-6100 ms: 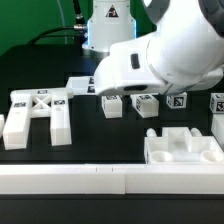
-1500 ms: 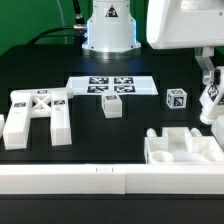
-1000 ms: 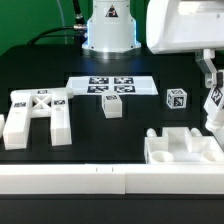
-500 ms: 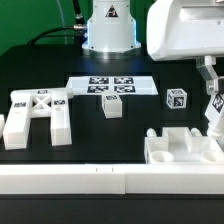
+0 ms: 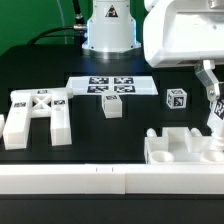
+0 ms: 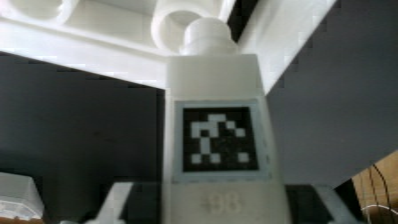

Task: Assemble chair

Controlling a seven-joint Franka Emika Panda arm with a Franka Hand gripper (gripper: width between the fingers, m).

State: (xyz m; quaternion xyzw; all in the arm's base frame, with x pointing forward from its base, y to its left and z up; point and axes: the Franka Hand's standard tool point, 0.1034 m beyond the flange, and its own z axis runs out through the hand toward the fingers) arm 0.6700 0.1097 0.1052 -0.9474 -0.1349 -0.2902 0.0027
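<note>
My gripper (image 5: 209, 92) hangs at the exterior view's right, shut on a white chair leg (image 5: 213, 116) that points down. The leg's lower end sits just beside the right corner of the seat block (image 5: 178, 148). In the wrist view the leg (image 6: 217, 120) fills the middle, with its tag facing the camera and its rounded peg end toward the seat block (image 6: 98, 40). The gripper (image 6: 217, 205) clamps it from both sides. The H-shaped piece (image 5: 35, 113) lies at the exterior view's left. A small tagged block (image 5: 112, 106) and a tagged cube (image 5: 176, 98) rest on the table.
The marker board (image 5: 112, 86) lies flat at the middle back, in front of the robot base (image 5: 108, 35). A long white rail (image 5: 100, 181) runs along the front edge. The table top is black.
The gripper has carried the leg upward and slightly toward the exterior view's left, closer to the seat block's right corner. The other parts have stayed where they were.
</note>
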